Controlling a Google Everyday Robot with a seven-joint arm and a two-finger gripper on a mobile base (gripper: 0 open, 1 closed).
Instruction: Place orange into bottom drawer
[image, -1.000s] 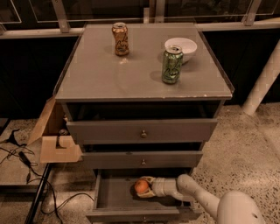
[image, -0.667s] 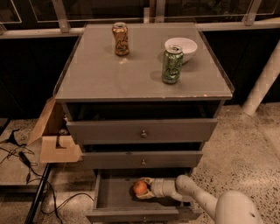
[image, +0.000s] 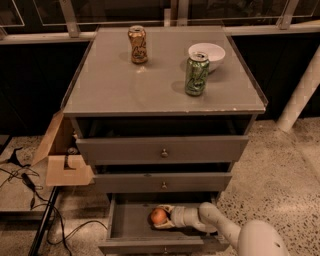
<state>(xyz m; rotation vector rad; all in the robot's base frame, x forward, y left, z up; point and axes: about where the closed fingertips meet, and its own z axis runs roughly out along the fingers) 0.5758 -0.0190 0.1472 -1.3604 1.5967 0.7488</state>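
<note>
The bottom drawer (image: 125, 231) of the grey cabinet stands pulled open at the bottom of the view. The orange (image: 158, 216) lies inside it, left of centre. My gripper (image: 163, 218) reaches into the drawer from the right, its fingers around the orange. My white arm runs from the lower right corner into the drawer.
The two upper drawers (image: 162, 150) are pushed in. On the cabinet top stand an orange-brown can (image: 137, 44), a green can (image: 196, 74) and a white bowl (image: 207, 51). A cardboard box (image: 62, 161) and cables (image: 30, 187) lie on the floor at left. A white post (image: 300, 95) stands at right.
The gripper and the orange have shifted slightly left inside the open bottom drawer. Nothing else has moved.
</note>
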